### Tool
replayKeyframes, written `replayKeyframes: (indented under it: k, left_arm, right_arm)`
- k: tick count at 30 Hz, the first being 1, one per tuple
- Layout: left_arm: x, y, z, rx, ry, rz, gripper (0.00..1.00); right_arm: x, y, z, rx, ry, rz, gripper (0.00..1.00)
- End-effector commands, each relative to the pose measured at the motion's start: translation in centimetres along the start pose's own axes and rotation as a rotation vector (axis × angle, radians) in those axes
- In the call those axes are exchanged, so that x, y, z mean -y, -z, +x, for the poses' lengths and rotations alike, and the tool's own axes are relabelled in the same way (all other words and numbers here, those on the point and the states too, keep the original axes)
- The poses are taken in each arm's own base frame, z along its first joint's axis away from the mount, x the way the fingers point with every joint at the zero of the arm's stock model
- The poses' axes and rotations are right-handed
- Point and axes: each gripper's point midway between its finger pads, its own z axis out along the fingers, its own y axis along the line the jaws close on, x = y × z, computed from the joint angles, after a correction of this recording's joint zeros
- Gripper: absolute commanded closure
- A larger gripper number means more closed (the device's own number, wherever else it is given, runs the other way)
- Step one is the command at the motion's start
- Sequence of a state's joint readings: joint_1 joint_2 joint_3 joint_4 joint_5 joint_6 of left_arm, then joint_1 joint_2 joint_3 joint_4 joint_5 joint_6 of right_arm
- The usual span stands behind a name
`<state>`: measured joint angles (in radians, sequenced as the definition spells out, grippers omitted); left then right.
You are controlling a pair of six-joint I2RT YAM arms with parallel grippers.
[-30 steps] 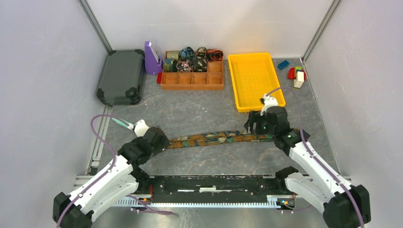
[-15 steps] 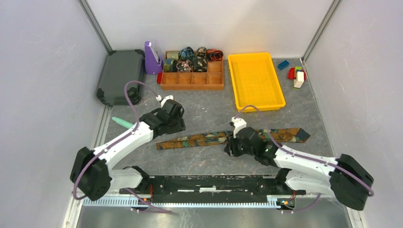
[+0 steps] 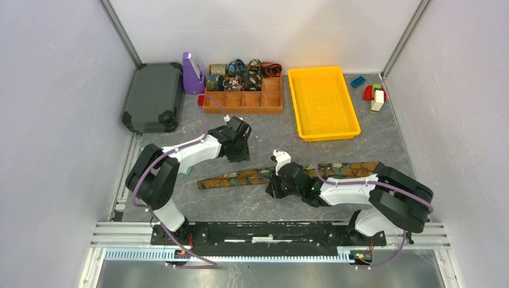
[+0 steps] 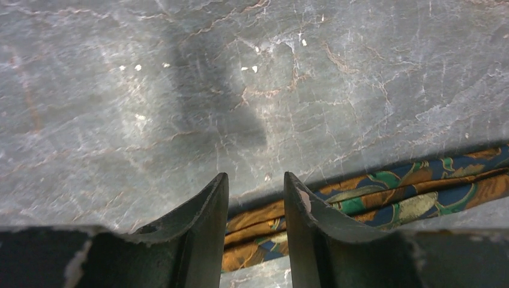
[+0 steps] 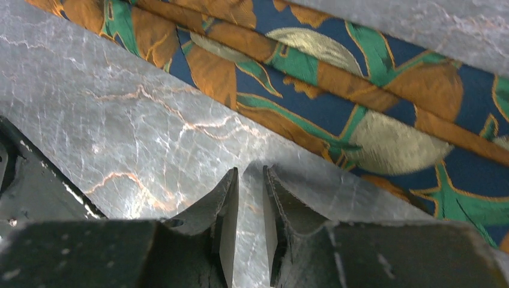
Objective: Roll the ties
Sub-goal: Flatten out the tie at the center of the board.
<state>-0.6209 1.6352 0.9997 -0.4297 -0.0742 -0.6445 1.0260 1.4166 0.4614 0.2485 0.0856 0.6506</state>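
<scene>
One long flat tie with an orange, green and blue print lies across the table's middle. My left gripper hovers just beyond its left part. In the left wrist view that gripper is open, with the tie showing under and right of the fingers. My right gripper sits low at the tie's near edge, about midway along. In the right wrist view its jaws stand a narrow gap apart over bare table, and the tie runs just past the tips. Several rolled ties fill the back row of a brown organiser.
The brown organiser stands at the back, with a purple holder and a dark case to its left. A yellow tray is on its right. Small toy blocks lie at the back right. A teal stick peeks out beside the left arm.
My left gripper moved right and toward the back. My right gripper swung left along the tie to its middle. Both pairs of jaws narrowed, and the tie's wide right end is only partly uncovered.
</scene>
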Motion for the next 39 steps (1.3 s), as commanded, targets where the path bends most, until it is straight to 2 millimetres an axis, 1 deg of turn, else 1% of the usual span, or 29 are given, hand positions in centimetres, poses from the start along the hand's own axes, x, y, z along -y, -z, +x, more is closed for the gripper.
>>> replayKeyframes:
  k: [1, 6, 9, 11, 15, 18, 23, 29, 33, 39]
  left_arm:
    - [1.6, -1.3, -1.1, -0.001, -0.064, 0.063, 0.55]
    - [1.6, -2.8, 0.1, -0.054, -0.082, 0.069, 0.58]
    - [1.7, -3.2, 1.0, -0.092, -0.092, 0.086, 0.6]
    - [1.4, -3.3, 1.6, -0.106, -0.093, 0.082, 0.61]
    - [0.9, -3.3, 2.5, -0.126, -0.087, 0.077, 0.62]
    - [0.8, -3.3, 3.1, -0.143, -0.084, 0.082, 0.63]
    - [1.1, -3.3, 3.7, -0.163, -0.088, 0.1, 0.64]
    - [1.7, -2.9, 4.3, -0.176, -0.097, 0.126, 0.66]
    - [1.7, -2.8, 4.7, -0.186, -0.098, 0.129, 0.67]
    - [1.9, -2.5, 5.2, -0.197, -0.097, 0.141, 0.68]
  right_arm:
    - [-1.4, -1.4, -1.5, 0.038, -0.007, -0.027, 0.73]
    - [-0.9, -2.6, -1.8, 0.032, 0.015, 0.016, 0.74]
    - [-0.4, -3.4, -2.0, 0.027, 0.033, 0.05, 0.75]
    - [0.0, -3.8, -2.5, 0.029, 0.039, 0.072, 0.76]
    - [0.6, -4.0, -3.3, 0.039, 0.046, 0.104, 0.77]
    - [0.7, -3.9, -4.3, 0.056, 0.05, 0.112, 0.77]
    - [0.9, -4.0, -5.5, 0.075, 0.06, 0.131, 0.77]
    - [1.5, -4.6, -6.4, 0.075, 0.066, 0.151, 0.78]
    - [1.4, -4.5, -7.2, 0.092, 0.075, 0.15, 0.78]
    - [1.7, -4.7, -8.2, 0.1, 0.084, 0.167, 0.78]
